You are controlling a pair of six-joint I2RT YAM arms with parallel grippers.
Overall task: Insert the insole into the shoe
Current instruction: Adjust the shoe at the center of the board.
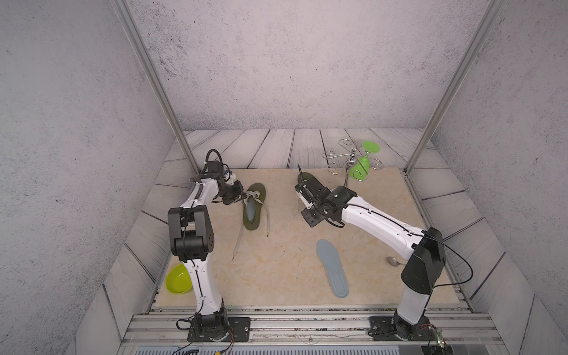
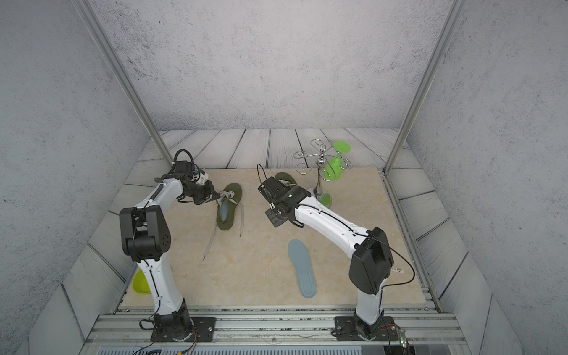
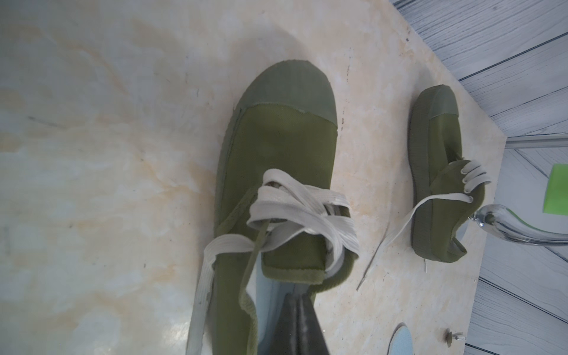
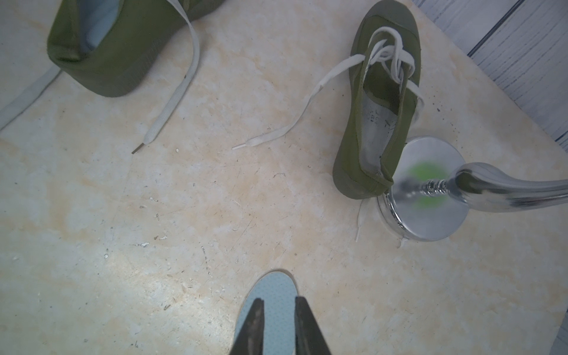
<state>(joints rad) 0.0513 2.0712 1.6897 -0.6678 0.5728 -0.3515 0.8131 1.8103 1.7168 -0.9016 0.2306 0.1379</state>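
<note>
Showing two shoes (image 1: 256, 189) (image 1: 304, 177), two insoles (image 1: 333, 270) (one inserted (image 1: 251, 210))

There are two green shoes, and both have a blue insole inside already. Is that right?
Only one does. The shoe on the robot's left side holds a blue insole; the other shoe, beside the chrome stand, is empty, as the right wrist view shows.

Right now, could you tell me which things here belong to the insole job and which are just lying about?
Job: loose insole, empty shoe, second shoe holding a fitted insole, left gripper, right gripper.
Lying about: lime bowl, chrome rack, green goblet, spoon.
</note>
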